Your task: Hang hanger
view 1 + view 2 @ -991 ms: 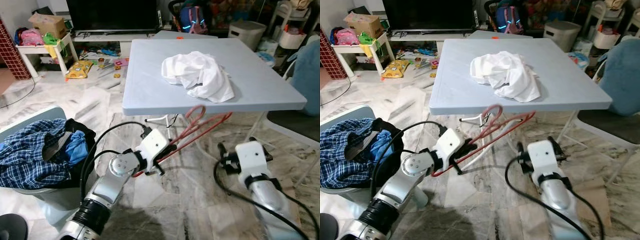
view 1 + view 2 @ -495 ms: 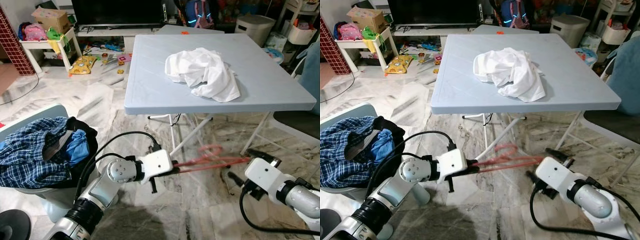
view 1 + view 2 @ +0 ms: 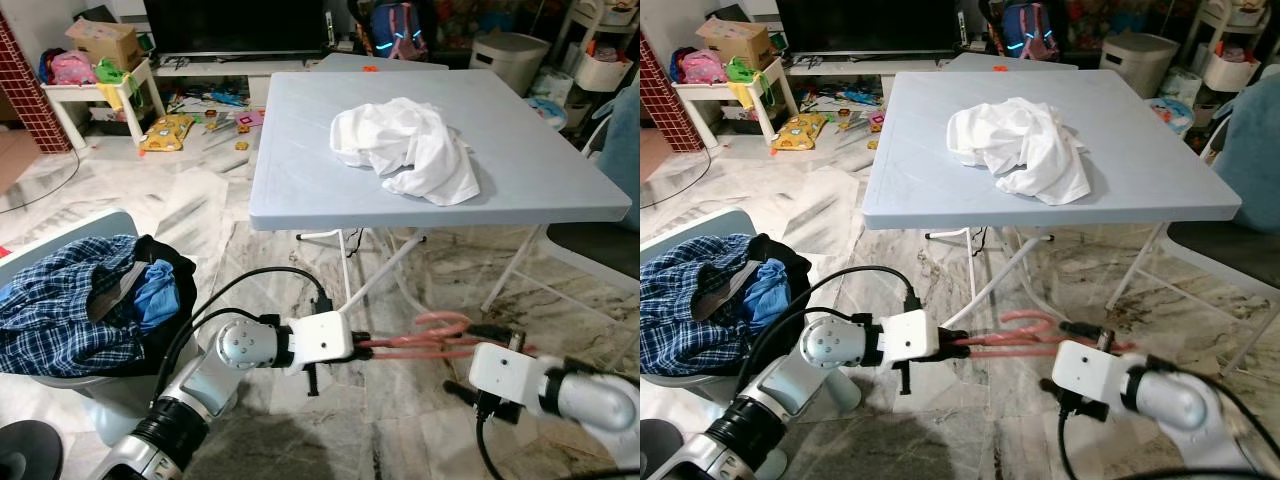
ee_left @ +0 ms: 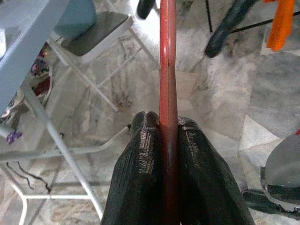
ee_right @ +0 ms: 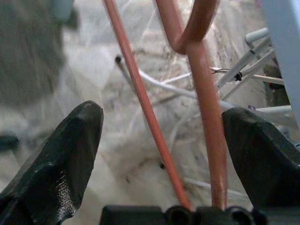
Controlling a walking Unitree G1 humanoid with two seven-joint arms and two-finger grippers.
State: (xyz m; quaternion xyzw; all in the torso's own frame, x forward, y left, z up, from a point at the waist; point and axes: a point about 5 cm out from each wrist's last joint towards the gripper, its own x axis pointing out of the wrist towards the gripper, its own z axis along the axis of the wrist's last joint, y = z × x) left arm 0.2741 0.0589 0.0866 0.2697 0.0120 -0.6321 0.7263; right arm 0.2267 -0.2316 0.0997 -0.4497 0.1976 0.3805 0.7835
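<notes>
A red plastic hanger [image 3: 430, 338] lies nearly level, low over the marble floor, in front of the grey table [image 3: 290, 150]. My left gripper [image 3: 362, 342] is shut on one end of it; in the left wrist view both black fingers [image 4: 140, 178] clamp the red bar [image 4: 168, 84]. My right gripper [image 3: 500, 337] is open at the other end. In the right wrist view its fingers [image 5: 61, 159] stand wide on either side of the two red bars [image 5: 201, 84], touching neither. A crumpled white shirt [image 3: 408, 148] lies on the table.
A basket [image 3: 110, 385] of blue checked clothes stands at the left. The table's white folding legs [image 3: 385, 275] are just behind the hanger. A chair [image 3: 590, 240] is at the right; toys, a low white shelf [image 3: 95, 95] and a TV stand lie at the back.
Both arms have swung lower. The hanger went from tilted up near the table edge to nearly level by the floor. My right gripper has moved in, its fingers now either side of the hanger's far end.
</notes>
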